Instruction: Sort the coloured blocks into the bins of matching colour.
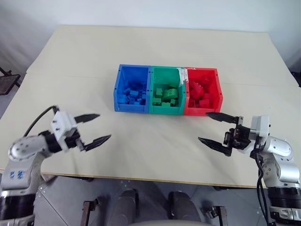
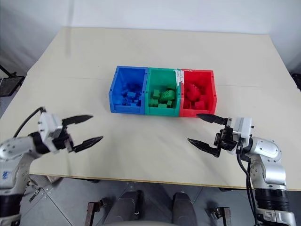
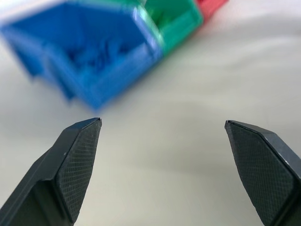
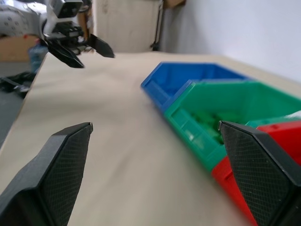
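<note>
Flanking the bins [image 1: 167, 112] at eight and four o'clock, the left gripper [image 1: 95, 127] and right gripper [image 1: 212, 127] gape wide, empty; blocks [image 1: 164, 95] lie sorted inside.

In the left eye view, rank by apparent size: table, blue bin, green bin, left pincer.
1. Table, by far the largest.
2. Blue bin and green bin: near equal, so I can't rank them.
3. Left pincer, smallest, though it sits nearer the camera.
</note>
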Robot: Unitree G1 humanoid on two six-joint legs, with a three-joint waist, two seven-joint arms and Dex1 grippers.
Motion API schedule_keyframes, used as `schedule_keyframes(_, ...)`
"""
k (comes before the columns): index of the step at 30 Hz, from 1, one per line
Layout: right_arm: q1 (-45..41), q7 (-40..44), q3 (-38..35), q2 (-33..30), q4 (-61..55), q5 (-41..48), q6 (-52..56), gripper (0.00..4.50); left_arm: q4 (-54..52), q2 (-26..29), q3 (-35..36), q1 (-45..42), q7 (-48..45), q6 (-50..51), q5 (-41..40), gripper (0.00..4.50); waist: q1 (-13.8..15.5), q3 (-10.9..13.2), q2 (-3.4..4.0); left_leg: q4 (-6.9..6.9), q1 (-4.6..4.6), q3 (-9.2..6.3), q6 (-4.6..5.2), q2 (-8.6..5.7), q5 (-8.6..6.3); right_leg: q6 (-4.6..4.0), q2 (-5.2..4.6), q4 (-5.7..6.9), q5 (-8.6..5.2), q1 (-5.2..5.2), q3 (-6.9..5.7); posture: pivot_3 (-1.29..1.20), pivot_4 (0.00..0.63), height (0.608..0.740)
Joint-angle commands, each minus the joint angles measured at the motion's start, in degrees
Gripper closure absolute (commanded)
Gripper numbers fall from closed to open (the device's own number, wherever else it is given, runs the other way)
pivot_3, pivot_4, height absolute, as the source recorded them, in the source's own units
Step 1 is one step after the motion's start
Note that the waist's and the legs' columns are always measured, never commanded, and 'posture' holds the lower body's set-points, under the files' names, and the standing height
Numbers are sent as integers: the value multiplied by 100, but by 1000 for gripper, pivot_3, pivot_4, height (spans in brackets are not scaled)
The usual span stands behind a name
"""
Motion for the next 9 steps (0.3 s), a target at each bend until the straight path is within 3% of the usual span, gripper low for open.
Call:
schedule_keyframes(1, -60, 241, -78, -128, 160, -41, -197, 0, -130, -37, 248, 296, 150, -329, 106, 39, 1, 0, 0, -1, 1, 1, 0, -1, 0, 0, 0, 0, 0, 1, 1, 0, 150, 740)
schedule_keyframes(9, -218, 406, -154, -175, 594, -131, -353, 0, -613, -293, 44, 402, 790, -196, 218, 39, -19, 0, 0, -4, 1, 3, 0, 0, -2, 0, 1, 0, 0, -1, 1, 0, 150, 740)
